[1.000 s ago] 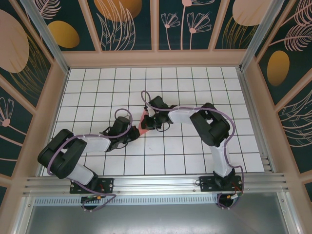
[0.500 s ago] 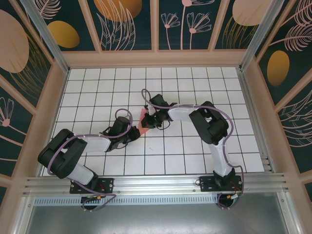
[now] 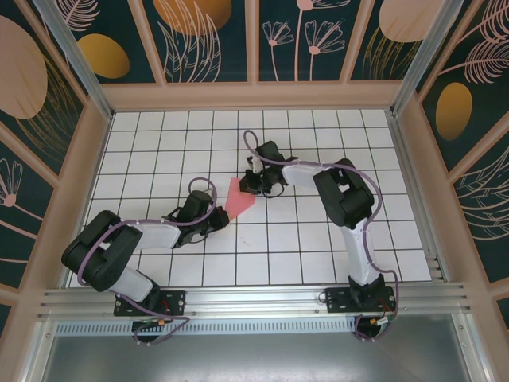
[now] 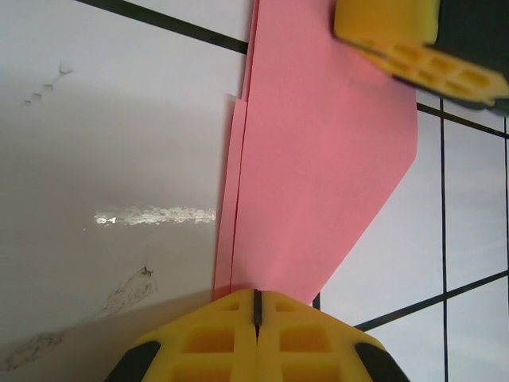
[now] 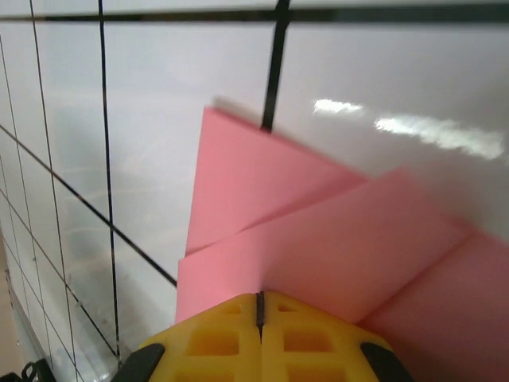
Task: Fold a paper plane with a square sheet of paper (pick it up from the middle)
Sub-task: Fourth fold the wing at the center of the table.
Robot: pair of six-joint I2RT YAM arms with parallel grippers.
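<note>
The salmon-pink sheet of paper lies flat on the white grid table, folded into a pointed wedge with layered flaps. My left gripper is shut, and its yellow tips rest on the wedge's narrow near-left end. My right gripper is shut too, with its tips on the wide far-right end of the paper. The right gripper's yellow fingertip shows at the top of the left wrist view. I see the paper face-on under both tips, not between the jaws.
The white tiled table is walled by a tan frame at the back and both sides. An aluminium rail with both arm bases runs along the near edge.
My right gripper has moved toward the far side. The paper, earlier partly hidden by the right gripper, now shows wider. The left arm has stayed put.
</note>
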